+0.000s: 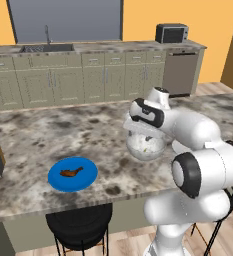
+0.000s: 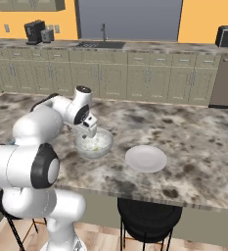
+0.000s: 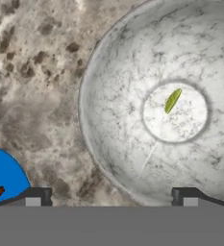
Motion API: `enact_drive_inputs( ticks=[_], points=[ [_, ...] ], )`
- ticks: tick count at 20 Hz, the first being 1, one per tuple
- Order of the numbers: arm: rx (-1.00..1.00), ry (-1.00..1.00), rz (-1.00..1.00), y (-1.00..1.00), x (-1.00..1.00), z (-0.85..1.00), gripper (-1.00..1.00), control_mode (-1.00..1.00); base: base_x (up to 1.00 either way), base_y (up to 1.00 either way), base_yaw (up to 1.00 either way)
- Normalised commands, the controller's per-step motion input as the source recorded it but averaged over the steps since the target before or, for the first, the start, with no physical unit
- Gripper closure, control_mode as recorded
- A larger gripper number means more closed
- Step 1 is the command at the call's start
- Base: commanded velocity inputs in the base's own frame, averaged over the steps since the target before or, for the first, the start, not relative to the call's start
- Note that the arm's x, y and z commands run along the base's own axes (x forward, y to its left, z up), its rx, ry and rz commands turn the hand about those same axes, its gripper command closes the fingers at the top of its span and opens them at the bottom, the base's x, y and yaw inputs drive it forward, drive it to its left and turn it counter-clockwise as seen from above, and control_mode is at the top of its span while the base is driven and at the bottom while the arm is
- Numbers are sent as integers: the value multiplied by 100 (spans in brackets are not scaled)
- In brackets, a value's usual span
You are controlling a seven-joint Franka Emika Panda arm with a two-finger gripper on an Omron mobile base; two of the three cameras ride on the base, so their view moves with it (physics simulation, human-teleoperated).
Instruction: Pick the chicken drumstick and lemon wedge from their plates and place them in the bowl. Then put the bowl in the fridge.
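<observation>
Spread wide and empty, the end effector (image 3: 111, 197) hovers over the bowl (image 3: 132, 158), where the lemon wedge (image 3: 172, 101) lies. At the bowl's 8 o'clock on the counter (image 1: 33, 135), the chicken drumstick (image 1: 71, 172) rests on the blue plate (image 1: 58, 181).

Surfaces and finishes: kitchen island and the ware on it

The speckled grey-white round bowl (image 3: 132, 158) is showing a glossy, glazed, stone-veined inside; the tiny yellow-green lemon wedge (image 3: 172, 101) in it is looking smooth and waxy. The mottled brown-and-cream stone counter (image 1: 38, 135) is reading as polished granite. The bright blue flat plate (image 1: 88, 177) is appearing smooth and evenly matt, the brown chicken drumstick (image 1: 71, 172) on it dull and rough-skinned. The pale grey-white flat plate (image 2: 146, 159) is looking smooth with a soft sheen. The white robot arm (image 1: 208, 165) is shining like glossy plastic.
</observation>
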Motion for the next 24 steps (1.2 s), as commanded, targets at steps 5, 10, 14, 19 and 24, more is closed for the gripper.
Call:
enact_drive_inputs(
  ticks=[5, 10, 14, 19, 24],
  points=[
    [0, 0, 5, 44, -36, 15, -100, -100, 0, 0, 0],
    [0, 2, 0, 49, -34, 1, -100, -100, 0, 0, 0],
    [0, 5, -5, 45, -33, 0, -100, -100, 0, 0, 0],
    [0, 10, -12, 50, -15, 0, -100, -100, 0, 0, 0],
    [-5, 1, 13, 46, -11, 0, -100, -100, 0, 0, 0]
  ],
)
